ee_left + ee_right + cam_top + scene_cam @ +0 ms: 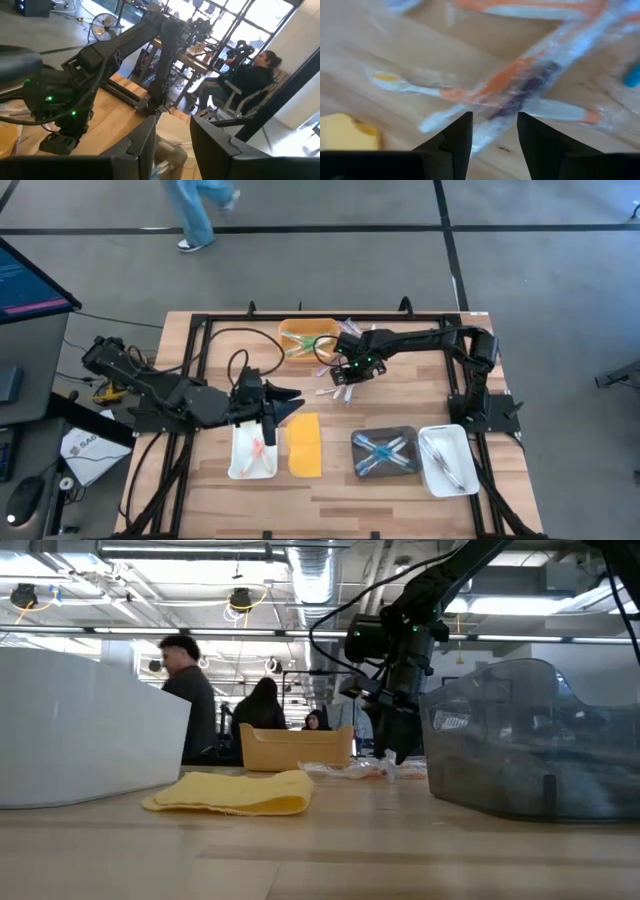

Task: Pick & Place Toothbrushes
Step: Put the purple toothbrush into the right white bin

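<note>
Several wrapped toothbrushes (335,387) lie loose on the table in front of a yellow bin (305,338) that holds more. My right gripper (350,372) points down over this pile, open. In the right wrist view its fingers (455,137) stand just above a wrapped orange toothbrush (520,82); whether they touch it I cannot tell. In the low view the right gripper (397,748) hangs close to the table. My left gripper (285,395) is open, level above the far end of a white tray (240,465) holding pink toothbrushes (258,448).
A flat yellow cloth (305,445) lies beside the left white tray. A dark tray (385,470) holds blue toothbrushes, and a second white tray (445,470) on the right holds clear ones. A black frame (200,330) borders the table. People are in the room beyond.
</note>
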`<state>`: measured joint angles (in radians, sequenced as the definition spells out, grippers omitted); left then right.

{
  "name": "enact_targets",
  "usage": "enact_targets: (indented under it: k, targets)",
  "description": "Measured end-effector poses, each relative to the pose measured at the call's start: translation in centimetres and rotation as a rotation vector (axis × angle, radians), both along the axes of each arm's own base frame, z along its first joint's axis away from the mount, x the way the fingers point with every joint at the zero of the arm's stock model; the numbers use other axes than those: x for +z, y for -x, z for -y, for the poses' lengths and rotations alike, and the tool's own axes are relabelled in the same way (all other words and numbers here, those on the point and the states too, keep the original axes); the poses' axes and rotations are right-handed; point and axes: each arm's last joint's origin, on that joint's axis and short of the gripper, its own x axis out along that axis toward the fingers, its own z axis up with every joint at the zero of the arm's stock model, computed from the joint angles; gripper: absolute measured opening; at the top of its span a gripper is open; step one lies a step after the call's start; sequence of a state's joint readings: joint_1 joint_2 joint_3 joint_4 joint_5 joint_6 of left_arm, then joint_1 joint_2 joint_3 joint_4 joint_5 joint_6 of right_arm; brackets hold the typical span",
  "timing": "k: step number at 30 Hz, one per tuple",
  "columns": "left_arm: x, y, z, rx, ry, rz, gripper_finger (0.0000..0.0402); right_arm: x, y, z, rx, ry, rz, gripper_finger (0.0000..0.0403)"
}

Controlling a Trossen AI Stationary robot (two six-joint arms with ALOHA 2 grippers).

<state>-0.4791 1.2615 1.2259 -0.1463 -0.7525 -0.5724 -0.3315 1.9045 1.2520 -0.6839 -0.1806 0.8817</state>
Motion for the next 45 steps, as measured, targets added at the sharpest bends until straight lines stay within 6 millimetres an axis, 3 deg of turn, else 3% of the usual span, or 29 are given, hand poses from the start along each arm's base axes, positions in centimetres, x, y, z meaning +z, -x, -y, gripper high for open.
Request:
enact_targets:
  k: [14, 20, 24, 31, 37, 45]
  targets:
    - [0.4, 1.0, -0.3, -0.024, -0.059, -0.033, 0.0117, -0.5, 0.6, 1.6, -0.086, 0.008, -0.036, 0.0142]
    - [0.8, 1.4, -0.7, -0.015, -0.092, -0.031, 0.0117, -2.1, 0.4, 1.3, -0.071, -0.042, -0.085, 0.0139]
    - [0.9, 1.6, -0.8, -0.014, -0.100, -0.030, 0.0117, -2.2, 0.0, 0.8, -0.054, -0.041, -0.076, 0.0138]
    - [0.9, 1.7, -0.8, -0.010, -0.105, -0.036, 0.0117, -2.2, 0.3, 0.9, -0.061, -0.051, -0.105, 0.0103]
    - [0.7, 1.7, -0.8, -0.011, -0.113, -0.051, 0.0117, -1.1, 0.9, 0.5, -0.024, -0.047, -0.123, 0.0020]
    - [0.6, 1.7, -0.8, -0.037, -0.115, -0.066, 0.0117, 2.6, 2.0, 0.3, -0.044, 0.039, -0.067, 0.0012]
